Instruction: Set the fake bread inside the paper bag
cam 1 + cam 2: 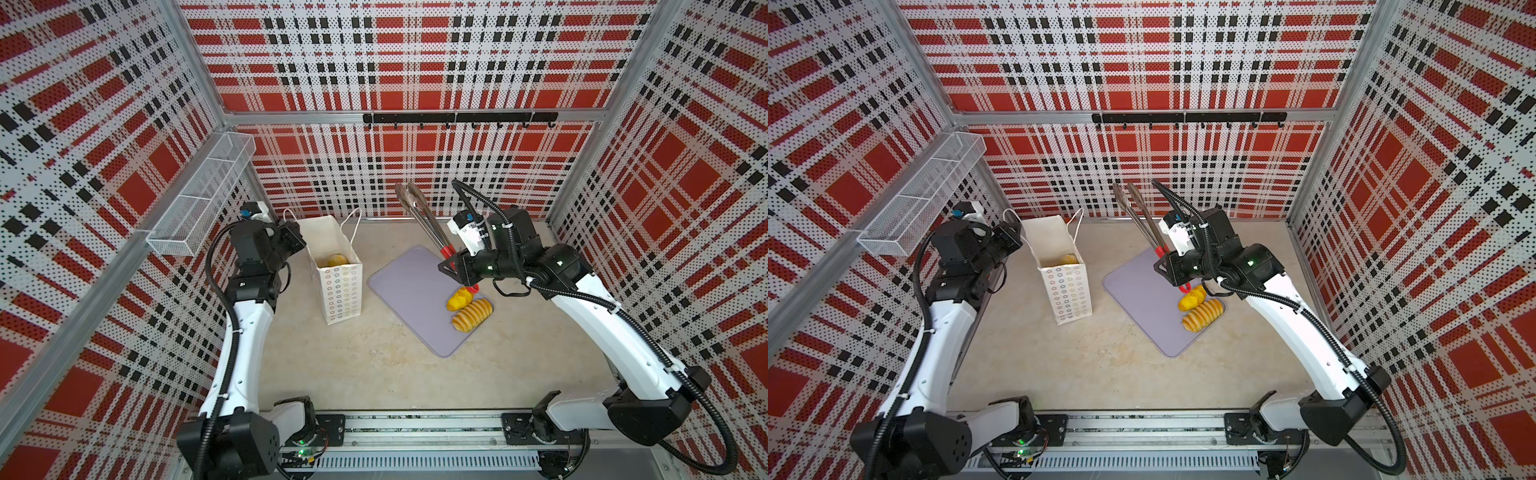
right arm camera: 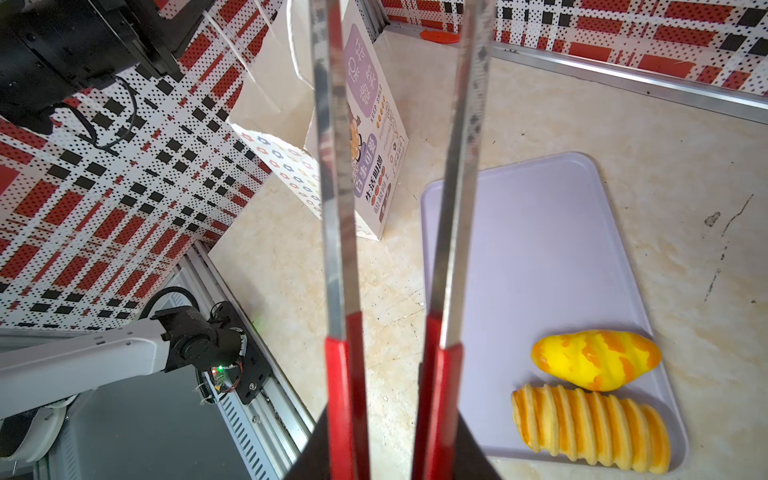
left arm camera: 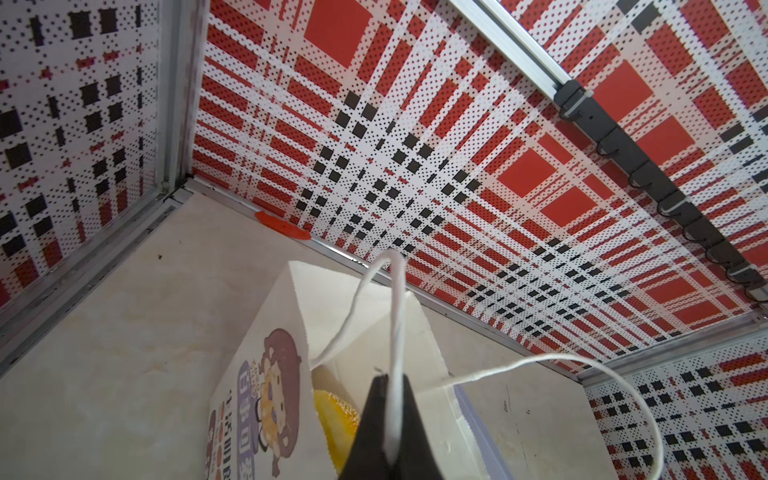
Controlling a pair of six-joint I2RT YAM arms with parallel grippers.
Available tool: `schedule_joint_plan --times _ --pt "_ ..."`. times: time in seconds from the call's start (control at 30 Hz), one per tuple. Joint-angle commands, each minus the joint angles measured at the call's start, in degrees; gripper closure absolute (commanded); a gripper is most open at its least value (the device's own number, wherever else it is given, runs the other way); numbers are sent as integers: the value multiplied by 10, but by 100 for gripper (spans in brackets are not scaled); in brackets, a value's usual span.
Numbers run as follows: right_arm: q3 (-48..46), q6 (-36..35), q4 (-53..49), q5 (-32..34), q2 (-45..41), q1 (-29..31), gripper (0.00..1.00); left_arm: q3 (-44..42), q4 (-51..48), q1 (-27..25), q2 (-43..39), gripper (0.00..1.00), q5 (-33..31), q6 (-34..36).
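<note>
One yellow bread (image 1: 337, 260) lies in the paper bag (image 1: 340, 291). A scored bun (image 1: 459, 300) and a ridged loaf (image 1: 473, 315) sit on the lilac tray (image 1: 407, 286) beside the bag, not yet bagged. The left gripper (image 3: 390, 399) pinches the bag's cord handle (image 3: 397, 324), and the right gripper (image 1: 453, 266) clamps empty tongs (image 1: 422, 216).

We see paper bag (image 1: 1065, 291) upright, yellow bread (image 1: 1068, 260) inside; right gripper (image 1: 1168, 268) holds tongs (image 1: 1140, 216), tips raised, above grey tray (image 1: 1138, 303); ridged loaf (image 1: 1203, 315), oval bun (image 1: 1192, 300) side by side on it.
</note>
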Motion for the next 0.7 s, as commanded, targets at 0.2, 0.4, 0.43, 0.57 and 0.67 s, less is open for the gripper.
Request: schedule_joint_plan --times 0.2,0.4,0.43,0.57,0.67 --pt "-11 14 26 10 -26 -15 74 100 73 -37 84 100 6 19" --pt "-12 18 9 17 -32 -28 74 167 97 -47 140 100 17 18" --pt "-13 19 5 20 -33 -30 74 178 100 -52 152 100 22 17" --pt "-21 24 1 27 -39 -37 74 225 106 -83 193 100 27 27" --pt "-33 31 5 31 -47 -40 74 263 108 -98 223 100 28 27"
